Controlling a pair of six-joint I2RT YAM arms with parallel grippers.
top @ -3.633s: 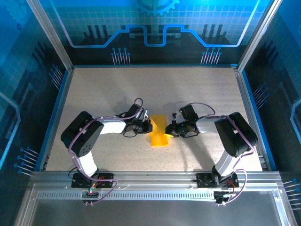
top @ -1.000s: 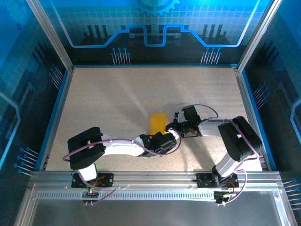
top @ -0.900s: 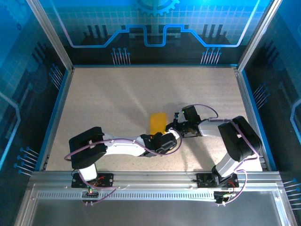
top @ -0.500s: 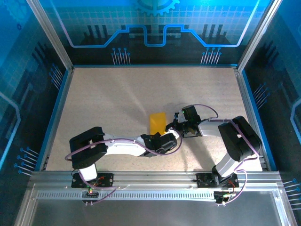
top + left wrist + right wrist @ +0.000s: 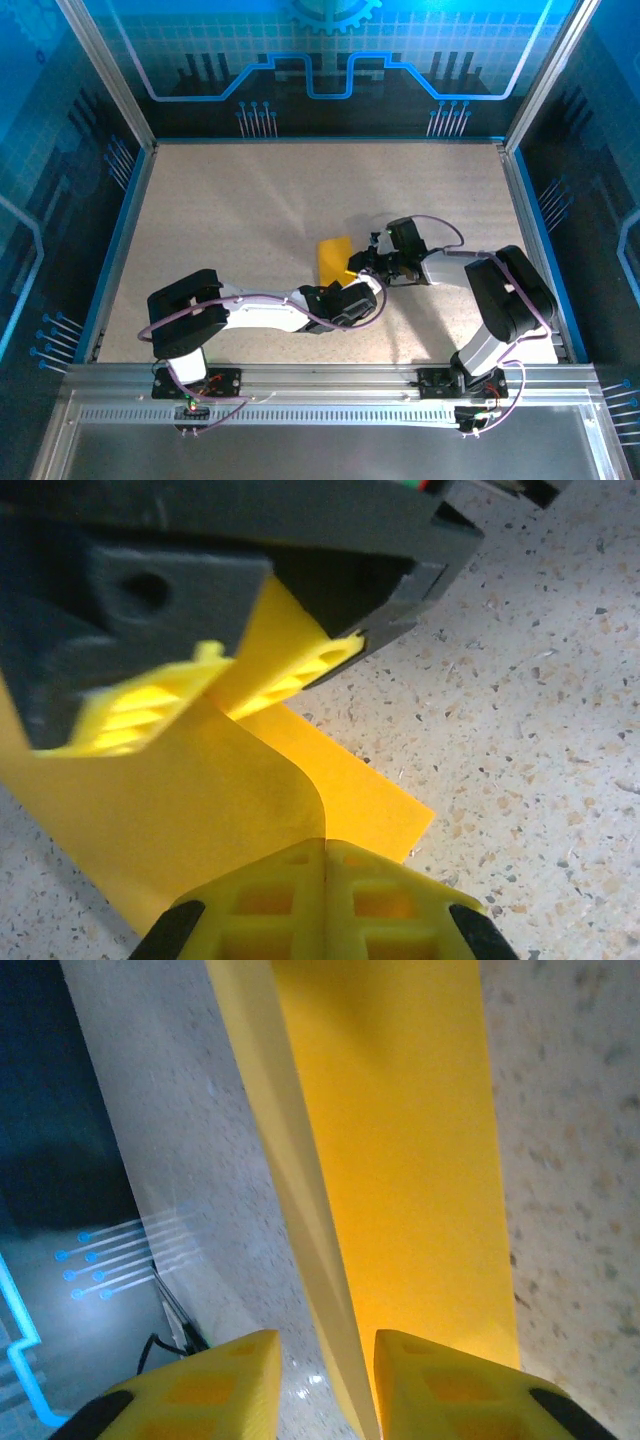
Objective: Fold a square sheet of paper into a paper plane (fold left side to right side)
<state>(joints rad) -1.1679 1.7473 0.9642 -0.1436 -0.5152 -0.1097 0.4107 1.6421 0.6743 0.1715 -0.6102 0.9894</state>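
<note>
The square sheet of paper (image 5: 332, 255) is yellow-orange and folded into a narrow strip, lying near the table's middle. My left gripper (image 5: 337, 285) reaches its near end from below and is shut on it; in the left wrist view the upper layer of the paper (image 5: 200, 810) curls down into the closed left gripper (image 5: 325, 848). My right gripper (image 5: 358, 265) stands at the strip's right side. Its yellow fingers (image 5: 295, 672) straddle the paper. In the right wrist view the right gripper (image 5: 325, 1360) is open, with the paper's (image 5: 400, 1140) folded edge running between its fingers.
The speckled table (image 5: 250, 200) is bounded by blue rails and aluminium posts. Both arms crowd together just right of the table's centre, with the left forearm (image 5: 260, 312) lying low across the near part.
The left gripper has closed on the paper's near end. The right gripper has opened from shut and shifted slightly up; the strip now sits a little tilted.
</note>
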